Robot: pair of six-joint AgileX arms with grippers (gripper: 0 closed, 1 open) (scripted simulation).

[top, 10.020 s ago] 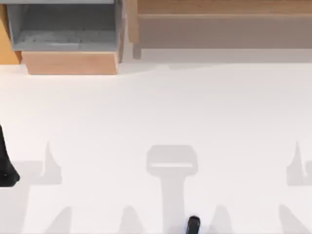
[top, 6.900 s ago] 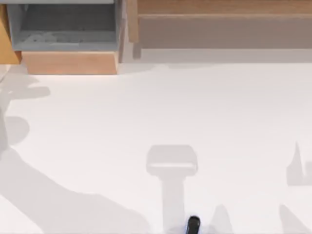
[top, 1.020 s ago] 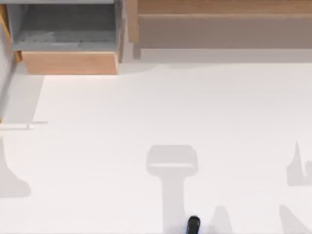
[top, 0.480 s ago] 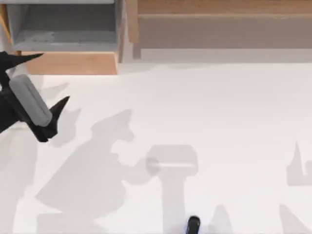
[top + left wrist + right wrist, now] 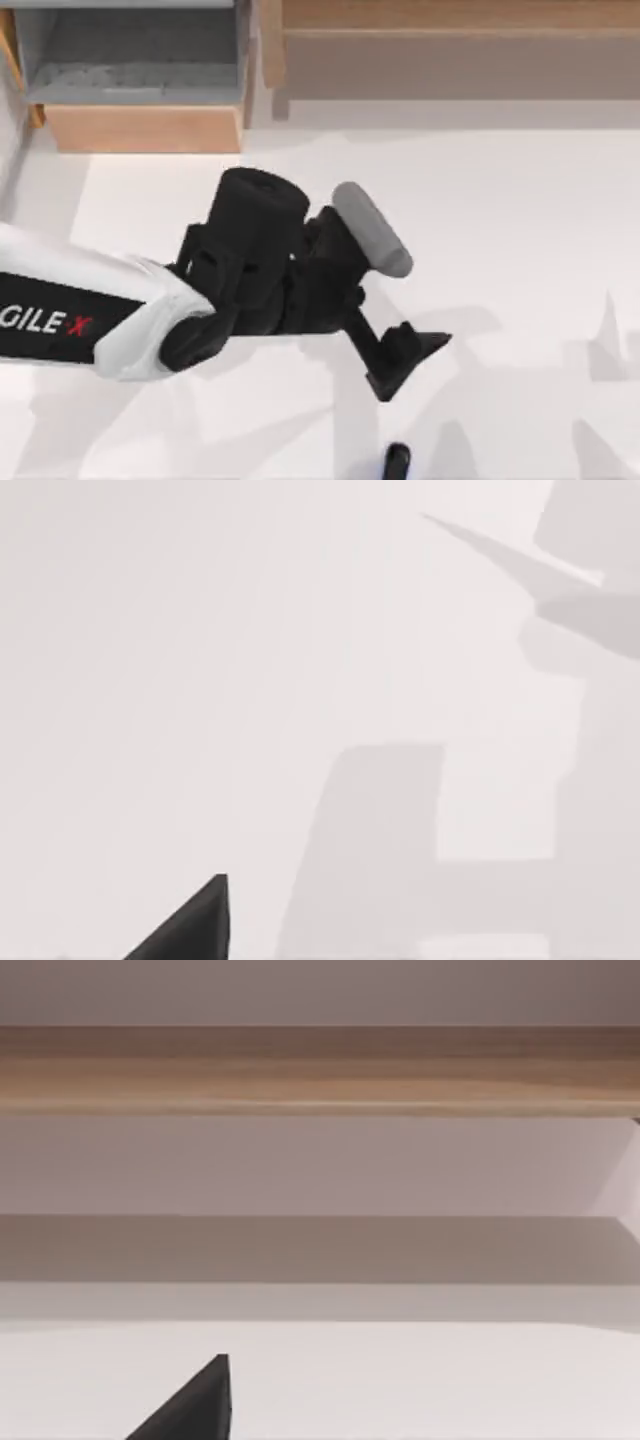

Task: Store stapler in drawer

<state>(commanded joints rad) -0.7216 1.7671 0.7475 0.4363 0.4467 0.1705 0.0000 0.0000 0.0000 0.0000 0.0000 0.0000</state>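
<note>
While the stapler [image 5: 397, 461] lay at the near edge of the tabletop [image 5: 500, 250], a little right of centre and partly cut off by the top view's lower border, nothing was touching it. The left gripper [image 5: 405, 358] hung above the table just up from it, tips pointing toward the right; one dark finger [image 5: 425, 345] was plain, but whether the fingers were apart or together I could not tell. The left wrist view had bare table, shadows and one fingertip [image 5: 195, 925].

The drawer [image 5: 140, 128] stood pulled out at the far left corner, grey inside exposed, tan front facing the near edge. The brown shelf unit [image 5: 450, 40] ran along the far edge beside it. The right gripper's fingertip [image 5: 195, 1405] showed in its wrist view, facing the shelf unit; finger state could not be told.

Step in hand, as I judged it: reach for the stapler. To do it well: centre over the narrow body, line the fingers across its short width, come straight down, close low. Risk: stapler sat close to the edge, so a nudge could push it off.
</note>
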